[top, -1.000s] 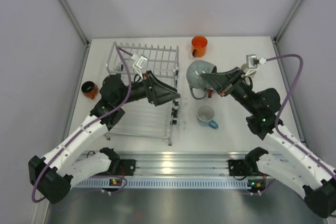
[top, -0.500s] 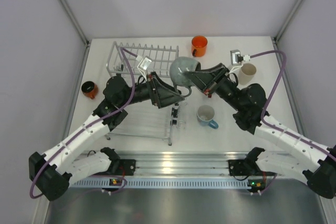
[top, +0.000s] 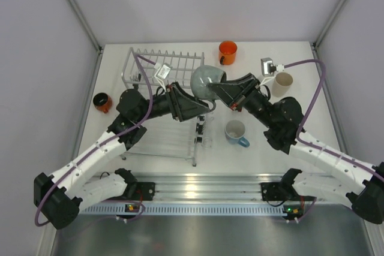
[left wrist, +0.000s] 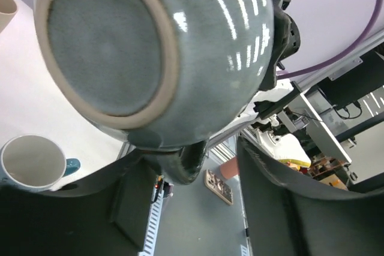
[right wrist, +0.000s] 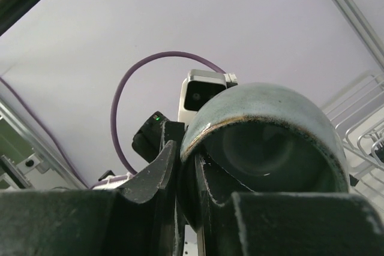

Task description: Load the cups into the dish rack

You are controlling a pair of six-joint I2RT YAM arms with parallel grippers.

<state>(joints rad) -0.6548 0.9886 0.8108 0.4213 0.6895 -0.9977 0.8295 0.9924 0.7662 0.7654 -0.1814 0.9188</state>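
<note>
Right end effector tight on rim of grey-blue mug, left end effector spread astride its handle

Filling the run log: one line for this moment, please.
phase: midair handover | right gripper: jaws shut on grey mug rim | left gripper: jaws open astride its handle
</note>
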